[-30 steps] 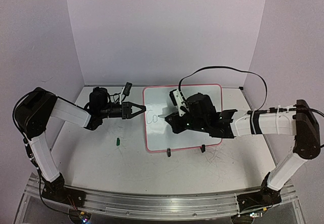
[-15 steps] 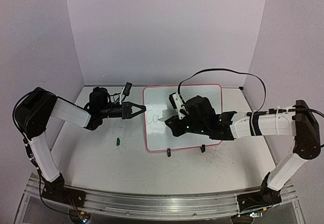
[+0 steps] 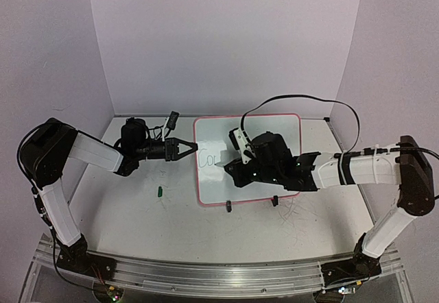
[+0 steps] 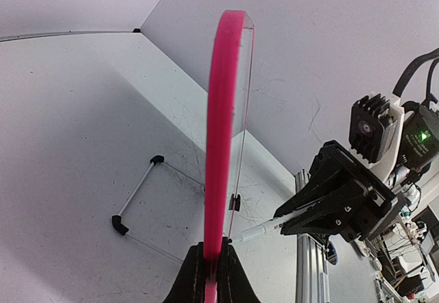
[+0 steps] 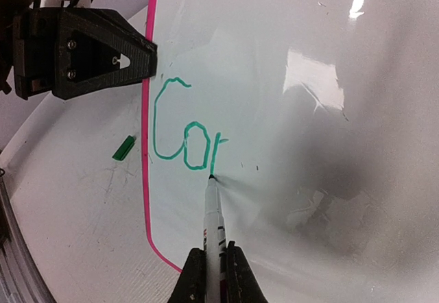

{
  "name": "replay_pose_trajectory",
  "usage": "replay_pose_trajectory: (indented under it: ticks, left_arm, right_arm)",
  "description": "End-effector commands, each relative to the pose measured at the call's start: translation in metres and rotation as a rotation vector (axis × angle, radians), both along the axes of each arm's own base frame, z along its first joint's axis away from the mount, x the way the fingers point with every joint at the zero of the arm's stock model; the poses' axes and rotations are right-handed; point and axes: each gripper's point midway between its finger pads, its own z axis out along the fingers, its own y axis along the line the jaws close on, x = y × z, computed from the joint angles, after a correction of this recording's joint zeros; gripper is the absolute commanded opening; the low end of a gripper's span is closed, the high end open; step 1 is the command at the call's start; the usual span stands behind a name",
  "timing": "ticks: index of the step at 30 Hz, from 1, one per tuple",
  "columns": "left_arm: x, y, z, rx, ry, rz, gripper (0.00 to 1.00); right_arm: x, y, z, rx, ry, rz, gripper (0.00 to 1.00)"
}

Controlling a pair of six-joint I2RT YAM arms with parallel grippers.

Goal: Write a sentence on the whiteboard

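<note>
Scratched white tabletop [image 3: 137,207] carried the whiteboard [image 3: 214,183]. We logged left jaws clamping its frame and right jaws gripping the marker [image 5: 212,214]. The sentence [image 5: 182,142] showed only "Cor", with most left.

The whiteboard [image 5: 145,193] is seen as glossy white, edged by a pink-red frame. Across it, the sentence [image 5: 185,135] is traced in thin green strokes. A white marker [image 5: 213,214] bearing red print is seen at the whiteboard. Left of the whiteboard, a green cap [image 5: 124,147] is seen on the scuffed white table [image 3: 137,207]. The left gripper [image 3: 193,149] and right gripper [image 5: 212,256] are coloured black.
</note>
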Motion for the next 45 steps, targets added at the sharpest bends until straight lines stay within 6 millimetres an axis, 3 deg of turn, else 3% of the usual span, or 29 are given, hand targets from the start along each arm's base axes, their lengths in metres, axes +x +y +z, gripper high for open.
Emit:
replay_pose_trajectory:
  ticks: [1, 7, 34, 45]
  left_arm:
    - [-0.014, -0.007, 0.024, -0.037, -0.047, -0.057, 0.00]
    - [-0.014, -0.007, 0.024, -0.038, -0.047, -0.057, 0.00]
    - [-0.015, -0.006, 0.024, -0.037, -0.048, -0.058, 0.00]
    - [-0.015, -0.007, 0.024, -0.037, -0.048, -0.059, 0.00]
  right_arm:
    - [0.004, -0.010, 0.006, -0.006, -0.016, -0.051, 0.00]
    - [0.010, -0.017, 0.014, -0.010, -0.043, -0.099, 0.00]
    - [0.035, -0.016, 0.039, 0.019, -0.097, -0.151, 0.00]
    - [0.022, -0.015, 0.016, -0.005, -0.040, -0.098, 0.00]
